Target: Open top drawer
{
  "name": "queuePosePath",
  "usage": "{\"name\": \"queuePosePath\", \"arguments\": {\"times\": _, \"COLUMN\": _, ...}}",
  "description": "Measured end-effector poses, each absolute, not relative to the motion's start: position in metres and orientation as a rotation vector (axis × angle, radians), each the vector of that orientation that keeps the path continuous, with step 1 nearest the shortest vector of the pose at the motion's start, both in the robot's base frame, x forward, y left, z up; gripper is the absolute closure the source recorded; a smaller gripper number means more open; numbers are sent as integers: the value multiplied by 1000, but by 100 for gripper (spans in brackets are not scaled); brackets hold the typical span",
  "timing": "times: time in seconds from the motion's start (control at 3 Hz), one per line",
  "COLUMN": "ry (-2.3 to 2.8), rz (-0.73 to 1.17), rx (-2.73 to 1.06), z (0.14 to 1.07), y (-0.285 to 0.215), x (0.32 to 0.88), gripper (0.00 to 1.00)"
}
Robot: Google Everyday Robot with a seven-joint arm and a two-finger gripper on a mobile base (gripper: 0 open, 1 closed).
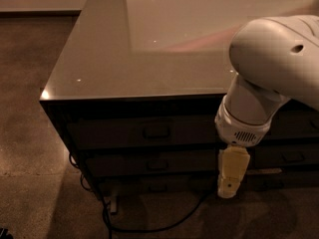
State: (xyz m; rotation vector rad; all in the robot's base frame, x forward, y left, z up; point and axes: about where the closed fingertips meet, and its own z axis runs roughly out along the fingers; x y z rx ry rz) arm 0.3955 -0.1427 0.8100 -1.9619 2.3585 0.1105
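The top drawer [114, 133] is the uppermost dark front under the glossy counter, with a small rectangular pull handle [156, 132] at its centre. Its front sits flush with the cabinet. My gripper [231, 183] is the cream piece hanging straight down from the big white wrist [249, 118]. It hangs to the right of the handle and lower, level with the second drawer [149, 164] and out in front of the cabinet face. It touches nothing.
A glossy countertop [149, 49] caps the cabinet. Below are a second and a third drawer front [154, 187], and more fronts [299, 126] lie behind my arm at right. A black cable [149, 228] loops on the floor by a plug [113, 205]. Brown floor [30, 133] spreads left.
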Motion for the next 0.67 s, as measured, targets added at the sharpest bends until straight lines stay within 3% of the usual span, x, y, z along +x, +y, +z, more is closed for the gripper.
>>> {"name": "queuePosePath", "arguments": {"times": 0.67, "ry": 2383, "rz": 119, "rx": -1911, "z": 783, "y": -123, "x": 407, "gripper": 0}}
